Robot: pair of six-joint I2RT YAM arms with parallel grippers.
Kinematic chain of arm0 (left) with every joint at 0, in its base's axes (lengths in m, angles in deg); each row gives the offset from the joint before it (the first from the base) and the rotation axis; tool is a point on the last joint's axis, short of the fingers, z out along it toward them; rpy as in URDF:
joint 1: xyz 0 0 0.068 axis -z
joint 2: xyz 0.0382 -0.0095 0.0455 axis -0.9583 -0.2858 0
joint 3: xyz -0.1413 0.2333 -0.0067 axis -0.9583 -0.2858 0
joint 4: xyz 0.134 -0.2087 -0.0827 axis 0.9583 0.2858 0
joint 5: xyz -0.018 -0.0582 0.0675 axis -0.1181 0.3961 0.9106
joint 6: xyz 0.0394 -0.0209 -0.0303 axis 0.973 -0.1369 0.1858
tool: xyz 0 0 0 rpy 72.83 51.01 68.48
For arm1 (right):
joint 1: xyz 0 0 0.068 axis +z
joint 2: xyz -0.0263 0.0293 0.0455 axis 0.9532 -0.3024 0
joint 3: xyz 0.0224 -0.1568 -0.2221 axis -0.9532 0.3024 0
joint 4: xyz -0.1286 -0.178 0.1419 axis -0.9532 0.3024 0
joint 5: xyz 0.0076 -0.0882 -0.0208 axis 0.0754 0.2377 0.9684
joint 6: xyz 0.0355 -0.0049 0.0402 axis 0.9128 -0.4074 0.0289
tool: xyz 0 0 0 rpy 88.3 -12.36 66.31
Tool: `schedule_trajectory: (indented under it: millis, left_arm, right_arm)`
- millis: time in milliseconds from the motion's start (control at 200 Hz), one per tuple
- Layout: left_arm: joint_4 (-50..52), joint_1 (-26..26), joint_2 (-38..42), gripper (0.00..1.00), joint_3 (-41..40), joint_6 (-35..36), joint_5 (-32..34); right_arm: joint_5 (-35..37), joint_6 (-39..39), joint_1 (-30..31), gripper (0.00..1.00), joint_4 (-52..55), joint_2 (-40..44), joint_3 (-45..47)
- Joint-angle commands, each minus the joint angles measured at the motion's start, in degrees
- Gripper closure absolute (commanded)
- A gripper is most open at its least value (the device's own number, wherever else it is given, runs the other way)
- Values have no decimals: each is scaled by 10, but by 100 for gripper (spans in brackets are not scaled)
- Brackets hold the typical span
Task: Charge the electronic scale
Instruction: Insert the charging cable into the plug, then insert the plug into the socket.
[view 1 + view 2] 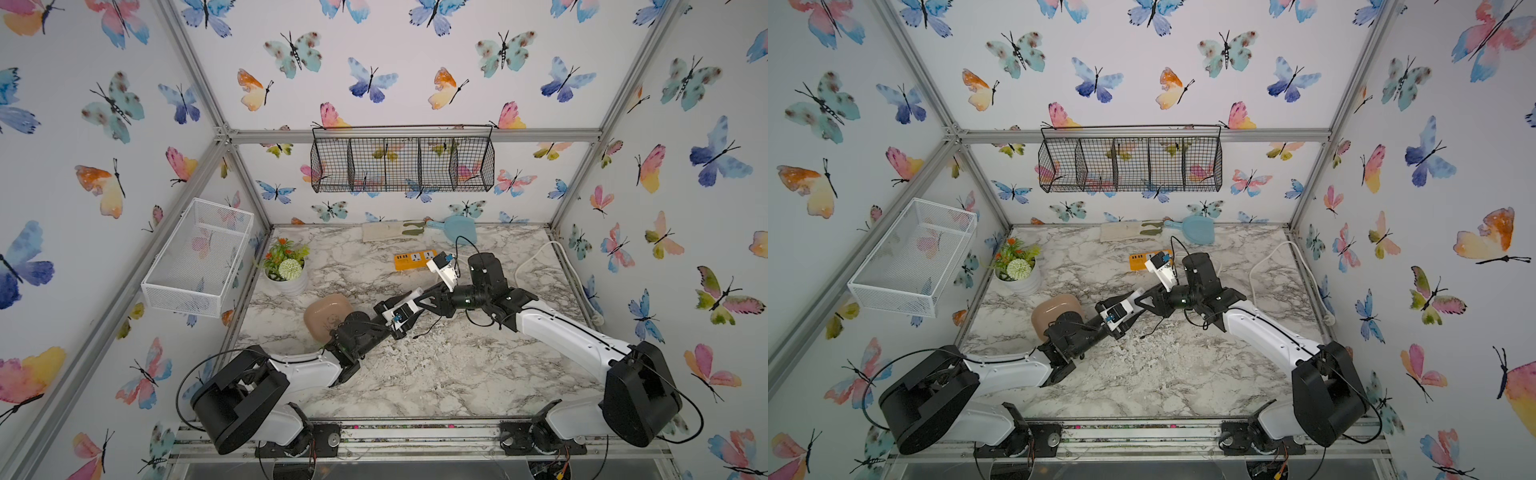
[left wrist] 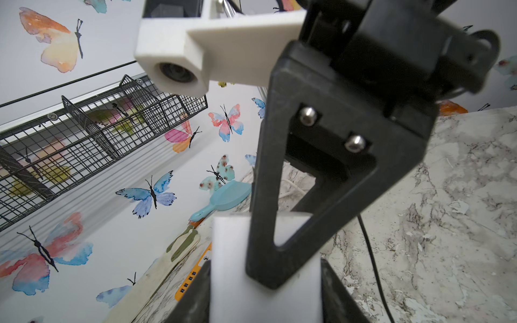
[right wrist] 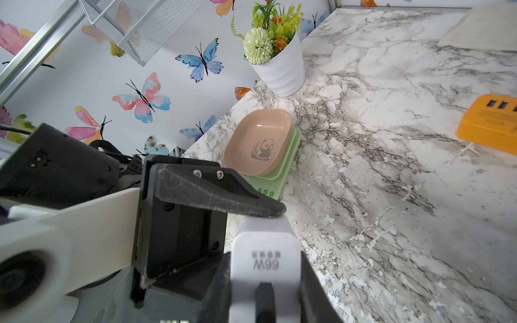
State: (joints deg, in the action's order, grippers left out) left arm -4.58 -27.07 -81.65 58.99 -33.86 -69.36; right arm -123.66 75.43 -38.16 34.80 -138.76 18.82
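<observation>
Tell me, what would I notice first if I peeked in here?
In the middle of the marble table, the left tool and right tool both grip one white charger. Beside the left arm sits the electronic scale with its panda dish, and bright butterflies cover every wall.

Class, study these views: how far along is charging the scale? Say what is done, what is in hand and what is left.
Done: the charger is picked up. In hand: the left gripper and right gripper both clamp it above the table, seemingly mid-handover. Left: it is not yet in the strip, the cable end lies loose, and no cable shows at the scale.
</observation>
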Motion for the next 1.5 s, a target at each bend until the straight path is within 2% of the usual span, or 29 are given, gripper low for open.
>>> schedule_trajectory:
  millis: [0, 35, 165, 400, 526, 711, 976, 1497]
  left_arm:
    - [-34, 4, 3, 15, -3, -10, -4]
    - [-42, 6, 5, 0, -8, -22, -2]
    - [-35, -2, 17, 1, -15, -68, -4]
    - [-31, -12, 49, 2, -41, -123, 43]
    - [-12, -12, 67, 2, -49, -133, 59]
    - [19, -12, 99, 2, -59, -137, 61]
    - [43, -12, 119, 2, -65, -156, 72]
    - [52, -12, 140, 2, -71, -159, 92]
  right_arm:
    - [50, 3, -3, 95, -13, -14, -25]
    - [69, 2, -3, 98, -13, -20, -35]
    - [153, -20, -3, 98, 26, -76, -112]
    - [385, -15, -6, 98, 103, -237, -299]
    - [446, -4, -8, 98, 114, -318, -381]
    - [476, 1, -9, 98, 145, -413, -485]
    - [504, 17, -9, 98, 187, -496, -570]
    - [503, 31, -9, 98, 210, -554, -618]
